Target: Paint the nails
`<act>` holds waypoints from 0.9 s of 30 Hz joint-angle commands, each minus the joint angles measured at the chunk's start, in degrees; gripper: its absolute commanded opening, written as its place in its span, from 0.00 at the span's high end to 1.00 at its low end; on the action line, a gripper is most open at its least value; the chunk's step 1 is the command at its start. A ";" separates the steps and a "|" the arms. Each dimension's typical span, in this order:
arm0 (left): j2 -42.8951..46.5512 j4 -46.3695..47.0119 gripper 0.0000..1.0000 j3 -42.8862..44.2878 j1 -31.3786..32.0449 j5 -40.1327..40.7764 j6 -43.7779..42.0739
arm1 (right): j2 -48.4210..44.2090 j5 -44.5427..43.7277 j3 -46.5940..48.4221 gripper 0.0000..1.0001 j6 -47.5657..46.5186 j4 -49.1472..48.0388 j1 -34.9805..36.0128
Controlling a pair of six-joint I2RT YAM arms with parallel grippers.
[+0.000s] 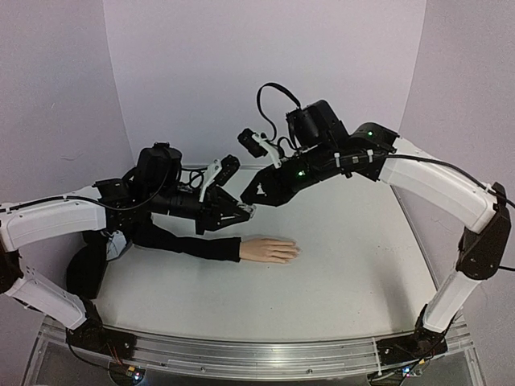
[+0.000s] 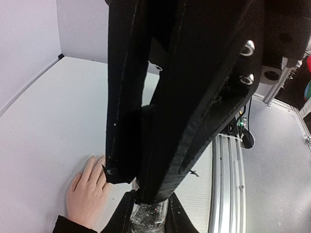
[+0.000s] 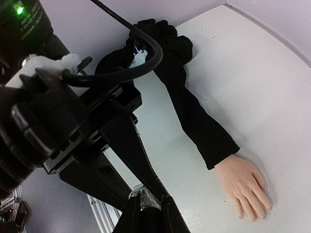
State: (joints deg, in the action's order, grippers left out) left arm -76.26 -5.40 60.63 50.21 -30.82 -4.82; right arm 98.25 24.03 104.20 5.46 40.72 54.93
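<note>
From above, the left gripper (image 1: 240, 214) and the right gripper (image 1: 256, 193) meet tip to tip over the white tabletop (image 1: 346, 257). They are on the far side of the pale flesh-coloured mannequin hand (image 1: 269, 249), and what they share is hidden in that view. The wrist views reveal it: a small clear, glittery item (image 2: 150, 217), with both pairs of fingers clenched on it. The nails (image 3: 253, 217) lie at the flat hand's fingertips, pointing right, too small to judge. The long black fabric sleeve (image 1: 189, 241) runs left toward the wall. A ribbed aluminium rail (image 1: 257, 358) borders the near edge. Broad tabletop stretches right of the hand.
</note>
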 commanded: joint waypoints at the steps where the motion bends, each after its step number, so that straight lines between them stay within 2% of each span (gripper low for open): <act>1: -0.77 -2.79 1.00 3.07 -0.20 -2.52 -1.92 | -3.39 2.95 -0.95 1.00 -4.75 -0.91 0.44; 10: -1.38 -3.96 1.00 3.41 -0.19 -7.40 -3.55 | -7.40 6.48 -8.38 1.00 -21.16 -1.22 1.94; 13: -1.53 -4.09 1.00 3.71 -0.20 -8.82 -3.88 | -7.27 7.68 -8.89 0.98 -22.75 -1.24 2.18; 14: -1.60 -3.96 1.00 3.93 -0.20 -7.93 -3.61 | -6.74 7.06 -8.14 0.93 -21.49 -1.18 2.18; 15: -1.62 -3.39 1.00 3.92 -0.16 -5.35 -2.72 | -6.51 5.79 -7.75 0.79 -19.17 -1.20 2.13; 17: -1.58 -1.19 1.00 3.28 -0.16 1.95 -0.90 | -7.64 -0.91 -8.81 0.37 -13.60 -3.70 2.14; 18: -1.53 0.65 1.00 2.65 -0.05 7.08 0.81 | -8.54 -5.21 -9.89 0.22 -9.35 -6.47 2.14; 19: -1.48 2.68 1.00 1.86 -0.03 12.20 2.35 | -9.62 -9.85 -11.64 0.15 -3.52 -9.57 2.11; 23: -1.41 9.17 1.00 -0.27 0.88 24.80 3.66 | -11.01 -18.94 -14.12 0.11 12.07 -16.27 2.10; 27: -1.74 12.95 1.00 -0.44 2.23 34.36 5.58 | -9.44 -24.55 -12.69 0.21 21.00 -17.94 2.09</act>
State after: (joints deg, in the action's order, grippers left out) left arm -78.08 -1.09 60.34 51.02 -11.37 -2.49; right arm 89.17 9.91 90.30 12.13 29.14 56.93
